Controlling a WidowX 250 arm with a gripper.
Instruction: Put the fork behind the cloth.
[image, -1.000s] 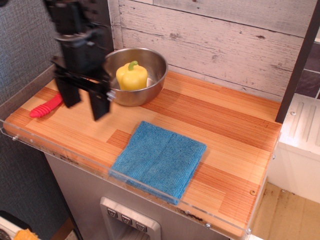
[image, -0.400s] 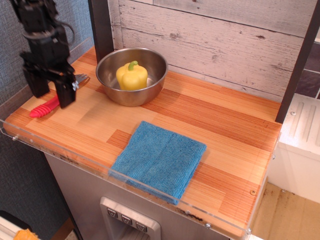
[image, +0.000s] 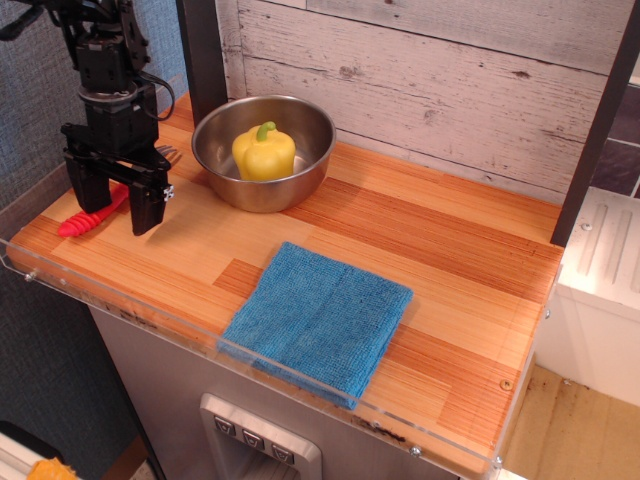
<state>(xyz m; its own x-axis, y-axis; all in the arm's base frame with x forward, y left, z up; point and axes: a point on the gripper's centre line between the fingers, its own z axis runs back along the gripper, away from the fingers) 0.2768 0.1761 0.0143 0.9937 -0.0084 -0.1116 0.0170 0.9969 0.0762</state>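
observation.image shows your black gripper (image: 114, 198) with its blocky fingers spread apart, straddling the fork (image: 92, 213). you see the ribbed red handle lying on the striped wooden counter (image: 440, 250) at its left end, grey tines near the round steel bowl (image: 265, 152). the fuzzy blue square cloth (image: 320, 316) lies well apart, at the front edge.

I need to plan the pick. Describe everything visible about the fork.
The fork lies flat on the wooden counter near its left end, pointing diagonally toward the steel bowl. Its thick, ribbed, bright-red handle looks like plastic or rubber; the grey metal tines show by the bowl's left side. The open end effector stands over its middle with a finger on each side, hiding that stretch. Whether the fingers touch it cannot be told.
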